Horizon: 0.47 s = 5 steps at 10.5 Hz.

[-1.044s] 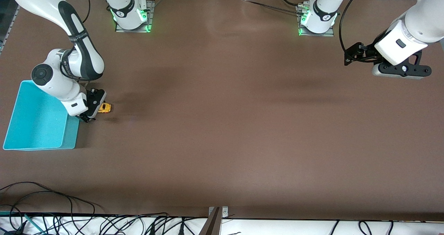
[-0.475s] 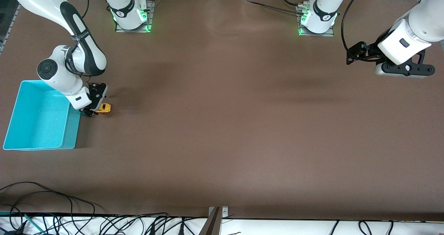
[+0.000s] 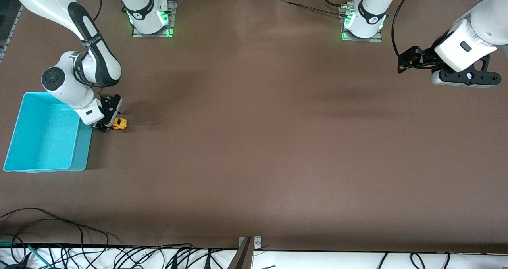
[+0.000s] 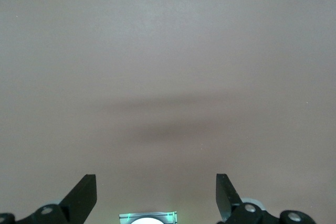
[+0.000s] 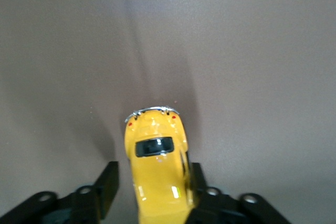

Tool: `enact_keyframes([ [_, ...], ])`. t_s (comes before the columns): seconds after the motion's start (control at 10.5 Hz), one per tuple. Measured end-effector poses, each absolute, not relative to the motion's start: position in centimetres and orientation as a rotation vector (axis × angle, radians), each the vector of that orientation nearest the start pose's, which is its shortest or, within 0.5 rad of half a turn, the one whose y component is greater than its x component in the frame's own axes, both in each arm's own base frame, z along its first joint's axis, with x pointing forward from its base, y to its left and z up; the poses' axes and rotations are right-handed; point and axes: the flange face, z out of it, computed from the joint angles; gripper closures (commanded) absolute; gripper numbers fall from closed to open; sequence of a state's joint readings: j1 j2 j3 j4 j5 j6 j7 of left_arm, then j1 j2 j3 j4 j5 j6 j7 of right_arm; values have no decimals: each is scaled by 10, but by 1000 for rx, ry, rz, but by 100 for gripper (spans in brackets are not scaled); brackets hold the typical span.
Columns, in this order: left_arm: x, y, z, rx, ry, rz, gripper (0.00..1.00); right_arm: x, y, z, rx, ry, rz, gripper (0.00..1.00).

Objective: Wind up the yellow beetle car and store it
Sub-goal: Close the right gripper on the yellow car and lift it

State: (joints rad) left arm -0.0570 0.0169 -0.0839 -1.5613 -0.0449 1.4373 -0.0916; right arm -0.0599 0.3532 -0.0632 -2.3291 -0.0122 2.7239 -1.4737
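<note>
Right tool (image 5: pixel 149 192) is straddling the yellow beetle car (image 5: pixel 157 169) on the surface beside the turquoise bin (image 3: pixel 43 142), fingers closing across its width; left tool (image 4: pixel 156 195) is waiting, spread wide.

Your right gripper (image 5: pixel 149 192) now sits lower, its fingers drawn in around the car (image 5: pixel 156 169). Your left gripper (image 3: pixel 462 77) has drifted slightly.
</note>
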Motion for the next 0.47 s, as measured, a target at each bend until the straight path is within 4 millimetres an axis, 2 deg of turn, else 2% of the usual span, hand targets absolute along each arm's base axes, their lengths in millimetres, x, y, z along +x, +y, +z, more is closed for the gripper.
enact_keyframes([
  [0.09,538,-82,609,-3162,86,230,0,520,-64,191,-2467,-2024,-18,100],
  [0.28,539,-83,609,-3161,87,232,0,520,-62,193,-2451,-2046,-25,100],
  [0.47,537,-83,607,-3157,90,251,0,526,-46,205,-2413,-2106,-67,100],
])
